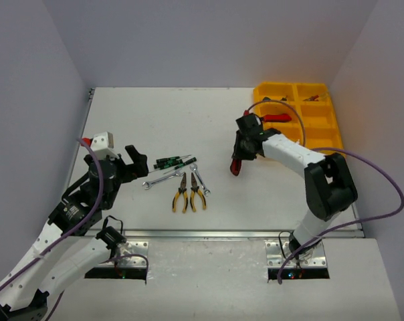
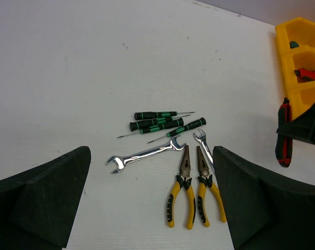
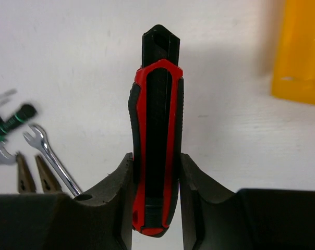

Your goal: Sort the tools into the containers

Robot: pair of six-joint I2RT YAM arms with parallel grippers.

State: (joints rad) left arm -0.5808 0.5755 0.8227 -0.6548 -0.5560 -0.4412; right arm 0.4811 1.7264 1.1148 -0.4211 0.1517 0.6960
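Right hand (image 1: 243, 150) grips a red-and-black cutter (image 3: 156, 130), bare desk (image 1: 188, 120) around it, yellow tray (image 2: 281, 62) to its right. Left hand (image 1: 136, 162) gapes wide near the desk's left edge, pliers (image 1: 188, 197) nearby.

Wrenches (image 2: 144, 154) gleam as polished metal; the yellow tray (image 1: 320, 122) looks smooth plastic

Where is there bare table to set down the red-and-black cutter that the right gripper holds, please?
Free: the table between the back wall and the green-handled screwdrivers; also the strip between the yellow-handled pliers and the yellow tray. Crowded: screwdrivers, wrenches and pliers bunched before the left gripper.
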